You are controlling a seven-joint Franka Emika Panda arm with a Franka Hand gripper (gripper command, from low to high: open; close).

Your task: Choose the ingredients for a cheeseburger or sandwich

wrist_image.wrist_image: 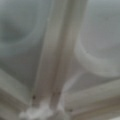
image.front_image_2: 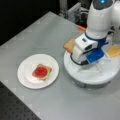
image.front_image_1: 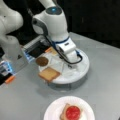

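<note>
A white plate [image.front_image_1: 56, 107] [image.front_image_2: 26, 75] holds the sandwich as it stands: one toast-brown bread slice [image.front_image_1: 64, 114] [image.front_image_2: 47, 74] with a red tomato disc [image.front_image_1: 73, 112] [image.front_image_2: 40, 71] on top. A second bread slice [image.front_image_1: 49, 74] [image.front_image_2: 69, 45] lies at the rim of a round white divided tray [image.front_image_1: 75, 77] [image.front_image_2: 87, 78]. A brown patty [image.front_image_1: 42, 61] and a yellow cheese square [image.front_image_2: 113, 50] also sit on the tray. My gripper [image.front_image_1: 70, 64] [image.front_image_2: 82, 67] reaches down into the tray's middle, away from the bread. The wrist view shows only the tray's white dividers [wrist_image.wrist_image: 60, 62], very close.
The arm's white base [image.front_image_1: 12, 50] stands at a front view's left, with an orange piece [image.front_image_1: 10, 79] [image.front_image_2: 81, 28] beside it. The grey table [image.front_image_1: 25, 100] [image.front_image_2: 37, 32] ends in a dark edge at a front view's bottom left.
</note>
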